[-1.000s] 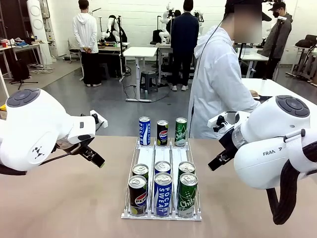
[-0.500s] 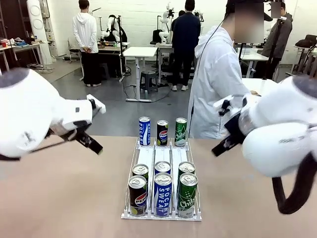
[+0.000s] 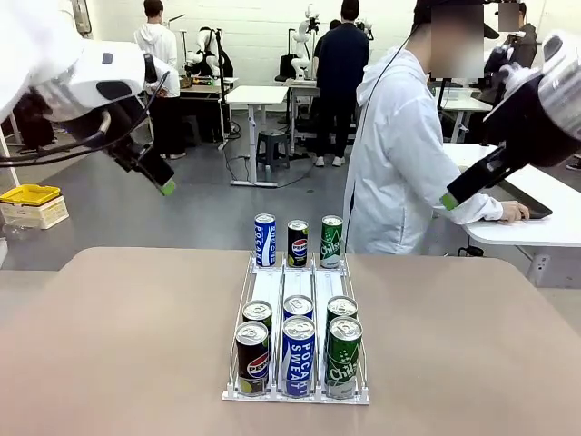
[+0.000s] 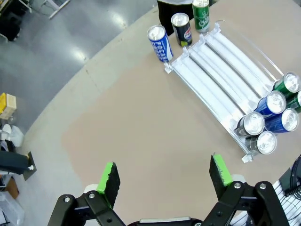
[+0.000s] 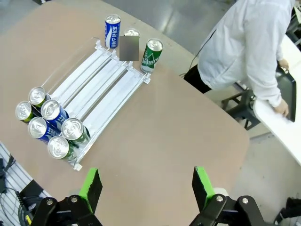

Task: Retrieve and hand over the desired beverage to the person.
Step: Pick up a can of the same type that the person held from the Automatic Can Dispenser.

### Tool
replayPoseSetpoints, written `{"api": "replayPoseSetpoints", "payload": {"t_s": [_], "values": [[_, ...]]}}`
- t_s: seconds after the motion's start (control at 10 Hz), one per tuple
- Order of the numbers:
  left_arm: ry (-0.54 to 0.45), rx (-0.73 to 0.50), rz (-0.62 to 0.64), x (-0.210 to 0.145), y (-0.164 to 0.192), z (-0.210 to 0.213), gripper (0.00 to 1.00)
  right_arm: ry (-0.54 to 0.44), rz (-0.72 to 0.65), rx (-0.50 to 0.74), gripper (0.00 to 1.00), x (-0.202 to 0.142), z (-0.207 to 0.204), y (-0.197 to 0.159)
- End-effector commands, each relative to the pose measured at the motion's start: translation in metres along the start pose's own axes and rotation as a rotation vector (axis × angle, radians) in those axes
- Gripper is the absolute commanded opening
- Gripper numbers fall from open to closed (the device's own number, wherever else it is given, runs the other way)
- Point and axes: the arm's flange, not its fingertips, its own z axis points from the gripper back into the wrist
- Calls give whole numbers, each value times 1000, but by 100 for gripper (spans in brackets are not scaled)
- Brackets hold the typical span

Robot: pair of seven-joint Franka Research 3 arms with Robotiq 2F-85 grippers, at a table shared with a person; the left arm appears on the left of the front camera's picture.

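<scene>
Bev cans (image 3: 298, 350) same; L+R end effectors (image 4: 164, 172) (image 5: 146, 182) up.

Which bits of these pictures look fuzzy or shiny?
Front view: the white left arm and white right arm look a bit smeared, while the drink cans in the clear plastic rack are sharp. Left wrist view: shiny bright patches on the grey floor. Right wrist view: sharp, evenly lit tan table.

tan table (image 3: 109, 345): landmark, foreground | clear lane rack (image 3: 269, 289): on table's middle | yellow bin (image 3: 30, 194): on floor beyond table's far-left corner | white desk (image 3: 257, 94), stool (image 3: 270, 145) beside it: well beyond table's far edge | white side desk (image 3: 545, 222): off table's far-right corner
</scene>
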Motion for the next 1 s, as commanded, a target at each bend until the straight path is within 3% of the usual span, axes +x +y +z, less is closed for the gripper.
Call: {"api": "replayPoseSetpoints", "payload": {"t_s": [0.0,0.3,0.4,0.5,0.6,0.9], "values": [[16,-10,3,-7,5,-13,100,-5,-7,8,100,-8,-11,-2],[7,-2,1,-2,0,-3,100,4,0,0,100,-1,-1,0],[5,-285,3,-8,40,15,100,-30,-98,183,100,-11,8,-40],[-45,-464,0,-21,82,34,100,-83,-123,377,100,-28,23,-75],[-125,-616,31,-38,126,47,100,-159,-194,439,100,-50,37,-111],[-193,-651,181,-81,196,62,100,-251,-342,519,100,-103,50,-181]]}}
